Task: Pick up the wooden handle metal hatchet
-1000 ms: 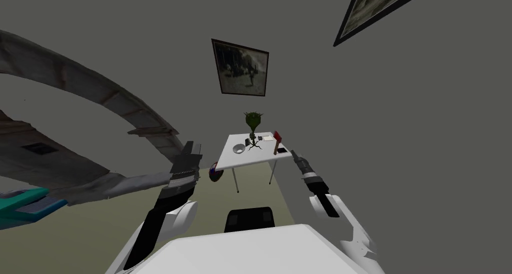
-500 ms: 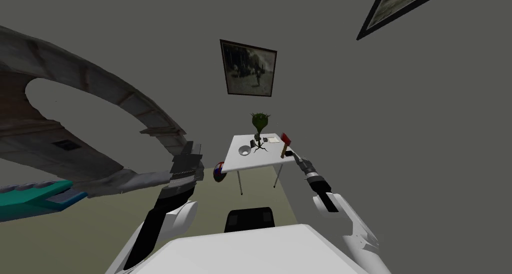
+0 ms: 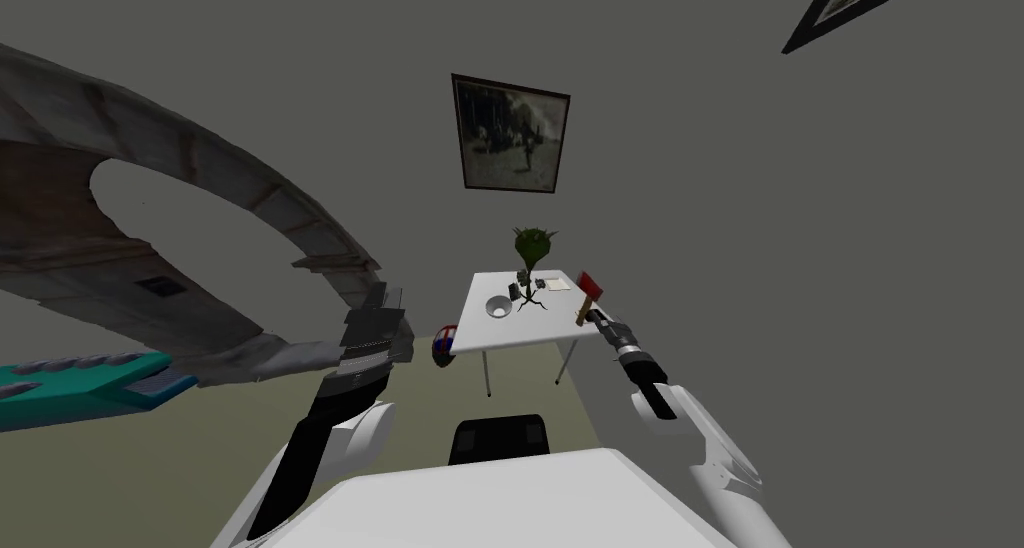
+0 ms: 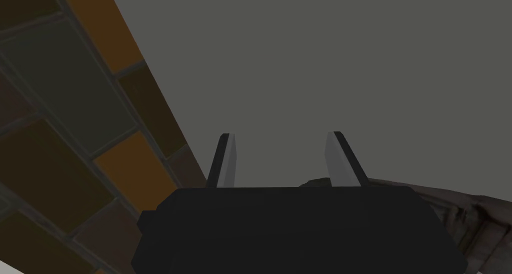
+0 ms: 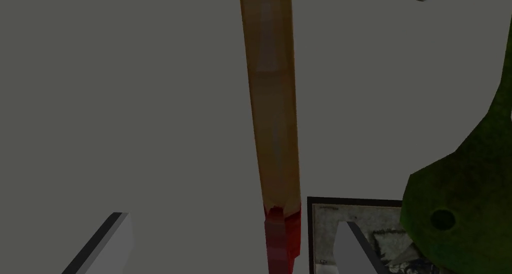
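**Item 1. Left claw** (image 4: 280,141): raised at the robot's left, well apart from the tabletop (image 3: 520,334). Blades spread wide, nothing between them.

**Item 2. Tabletop, white:** bowl (image 3: 497,308) near the left edge; plant (image 3: 533,244) near the middle.

**Item 3. Hatchet** (image 3: 589,297): at the right edge of the tabletop.
- Parts: tan wooden handle (image 5: 272,111), red head (image 5: 281,236).
- Lie: long axis appears steep, with the head uppermost and towards the far edge, and the butt towards the near right corner. Whether it stands on end or leans cannot be told.
- Handling, judged: rigid throughout and head-heavy, so a hold low on the handle would let it swing. The smooth handle may slip between thin blades. Best taken across the handle, close under the head.

**Item 4. Right claw** (image 5: 232,221): just beside the handle's butt. Blades wide apart and empty, with the handle lined up in the gap, untouched.
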Controlling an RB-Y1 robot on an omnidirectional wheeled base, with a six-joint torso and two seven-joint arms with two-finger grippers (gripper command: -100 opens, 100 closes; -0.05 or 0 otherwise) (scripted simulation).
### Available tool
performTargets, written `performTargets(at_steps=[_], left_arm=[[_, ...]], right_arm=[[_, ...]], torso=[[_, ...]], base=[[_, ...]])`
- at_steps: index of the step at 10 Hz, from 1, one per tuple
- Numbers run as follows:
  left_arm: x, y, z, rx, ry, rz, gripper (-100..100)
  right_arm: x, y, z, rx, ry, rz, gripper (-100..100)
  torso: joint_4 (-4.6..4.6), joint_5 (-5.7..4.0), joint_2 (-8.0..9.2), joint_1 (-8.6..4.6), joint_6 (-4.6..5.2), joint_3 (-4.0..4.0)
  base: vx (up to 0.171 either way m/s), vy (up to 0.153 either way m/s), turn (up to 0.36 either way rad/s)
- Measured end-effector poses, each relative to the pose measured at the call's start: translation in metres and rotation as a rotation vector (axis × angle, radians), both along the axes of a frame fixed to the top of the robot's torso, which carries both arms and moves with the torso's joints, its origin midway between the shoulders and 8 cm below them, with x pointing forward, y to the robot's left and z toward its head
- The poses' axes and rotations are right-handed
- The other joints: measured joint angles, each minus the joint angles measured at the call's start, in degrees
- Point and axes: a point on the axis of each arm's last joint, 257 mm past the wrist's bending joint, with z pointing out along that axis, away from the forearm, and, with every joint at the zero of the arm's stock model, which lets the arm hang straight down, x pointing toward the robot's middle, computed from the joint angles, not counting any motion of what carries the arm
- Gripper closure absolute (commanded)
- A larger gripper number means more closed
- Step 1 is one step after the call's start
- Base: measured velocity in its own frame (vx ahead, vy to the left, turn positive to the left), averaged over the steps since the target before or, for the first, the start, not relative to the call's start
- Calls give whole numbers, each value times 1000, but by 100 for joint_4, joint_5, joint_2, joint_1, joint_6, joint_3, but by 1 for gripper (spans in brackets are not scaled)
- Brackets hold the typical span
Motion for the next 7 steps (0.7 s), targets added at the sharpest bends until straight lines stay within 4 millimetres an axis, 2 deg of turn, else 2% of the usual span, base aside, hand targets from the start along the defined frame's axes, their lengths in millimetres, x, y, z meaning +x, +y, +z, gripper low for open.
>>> performTargets(at_steps=[3, 4, 5, 6, 7], left_arm=[[0, 0, 0, 0, 0, 0, 0], [0, 0, 0, 0, 0, 0, 0], [0, 0, 0, 0, 0, 0, 0], [0, 0, 0, 0, 0, 0, 0], [0, 0, 0, 0, 0, 0, 0]], right_arm=[[1, -21, -13, -91, 56, -46, -100], [-1, -28, -17, -119, 73, -60, -100], [-1, -28, -17, -124, 76, -63, 0], [-1, -28, -17, -123, 75, -62, -100], [11, -27, -15, -126, 63, -33, -100]], torso=[[-3, 1, -11, 1, 1, -7], [-2, 0, -6, 0, 1, -4], [2, -2, 14, -11, 3, 7], [6, -4, 30, -20, 3, 17], [6, -2, 29, -7, 4, 16]], base=[[127, 73, 68], [50, 30, 8], [10, 6, -2], [26, 59, -142], [32, 82, -86]])
